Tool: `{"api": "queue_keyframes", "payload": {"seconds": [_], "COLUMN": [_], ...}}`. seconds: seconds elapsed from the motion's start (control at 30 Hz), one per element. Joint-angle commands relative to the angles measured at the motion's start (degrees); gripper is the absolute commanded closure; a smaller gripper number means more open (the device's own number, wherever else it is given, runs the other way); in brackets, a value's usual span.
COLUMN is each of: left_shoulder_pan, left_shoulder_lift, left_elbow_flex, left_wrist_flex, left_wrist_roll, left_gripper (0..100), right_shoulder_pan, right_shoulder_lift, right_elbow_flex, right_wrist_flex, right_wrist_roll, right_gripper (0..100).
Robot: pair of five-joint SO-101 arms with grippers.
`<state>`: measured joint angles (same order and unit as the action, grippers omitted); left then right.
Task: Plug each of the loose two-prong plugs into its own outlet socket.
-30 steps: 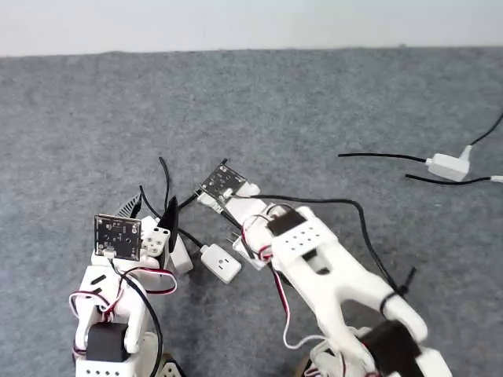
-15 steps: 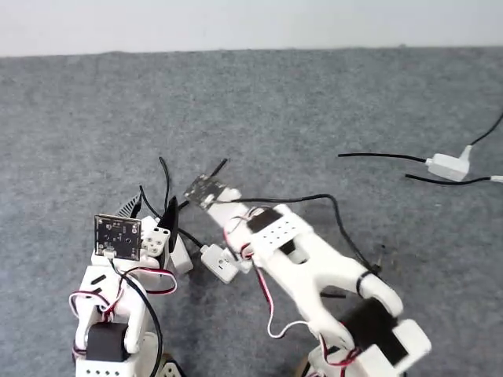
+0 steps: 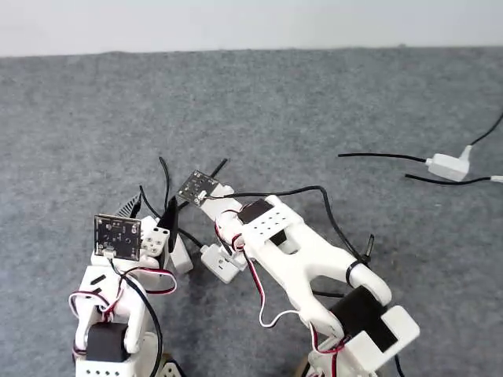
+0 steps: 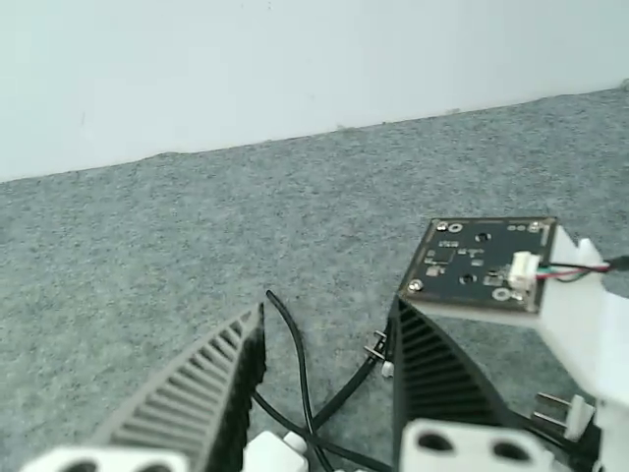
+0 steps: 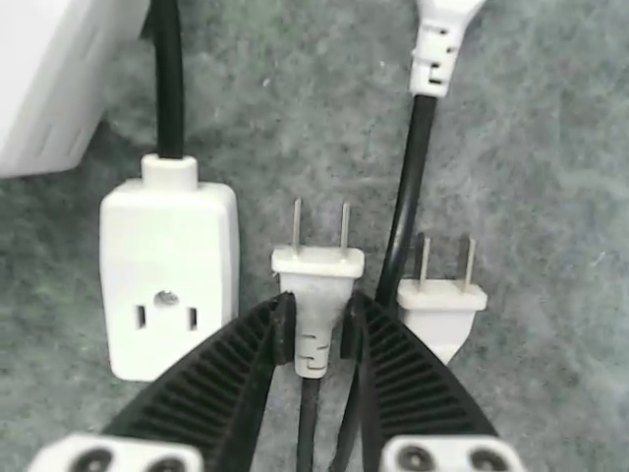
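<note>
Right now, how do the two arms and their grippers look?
The left arm and right arm are white plastic shells with black motors and red, white and black wires. The left gripper and right gripper have black ribbed fingers; a dark circuit board sits by each.

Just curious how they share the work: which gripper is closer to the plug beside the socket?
Right. The right gripper is part open around the plug; the left gripper stands open, apart from it, on the socket's other side.
</note>
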<state>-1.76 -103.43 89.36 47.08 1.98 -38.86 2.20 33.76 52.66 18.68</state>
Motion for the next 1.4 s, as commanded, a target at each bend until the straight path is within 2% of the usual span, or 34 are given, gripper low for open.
{"api": "queue_keyframes", "payload": {"seconds": [0.0,0.53,0.63,0.7,0.87,1.0,1.13,1.37], "left_shoulder_pan": [-0.18,-0.18,-0.18,-0.18,-0.18,-0.18,0.35,4.57], "left_shoulder_lift": [-0.88,-0.88,-0.88,-0.88,-0.88,-0.88,-0.88,-0.88], "left_elbow_flex": [-1.54,-1.36,-1.36,-1.36,-1.36,-1.36,-1.27,-0.22], "left_wrist_flex": [-1.14,-1.14,-1.14,-1.14,-1.14,-1.14,-1.32,-3.96], "left_wrist_roll": [-0.88,-0.88,-0.88,-0.88,-0.88,-0.88,-0.88,-0.88], "left_gripper": [79,79,79,79,79,79,79,79], "right_shoulder_pan": [0.4,0.13,0.48,0.66,2.33,5.05,6.55,6.29], "right_shoulder_lift": [0.22,0.4,0.4,0.4,0.31,-0.84,-5.49,-23.08], "right_elbow_flex": [-0.97,-0.09,0.0,0.53,1.58,1.14,0.26,0.26], "right_wrist_flex": [2.77,4.7,4.62,4.09,4.44,5.49,8.92,14.55], "right_wrist_roll": [-0.62,-0.09,-0.09,0.0,5.8,6.77,6.86,6.95], "right_gripper": [89.8,90.5,99.0,98.1,99.0,99.1,99.1,99.1]}}
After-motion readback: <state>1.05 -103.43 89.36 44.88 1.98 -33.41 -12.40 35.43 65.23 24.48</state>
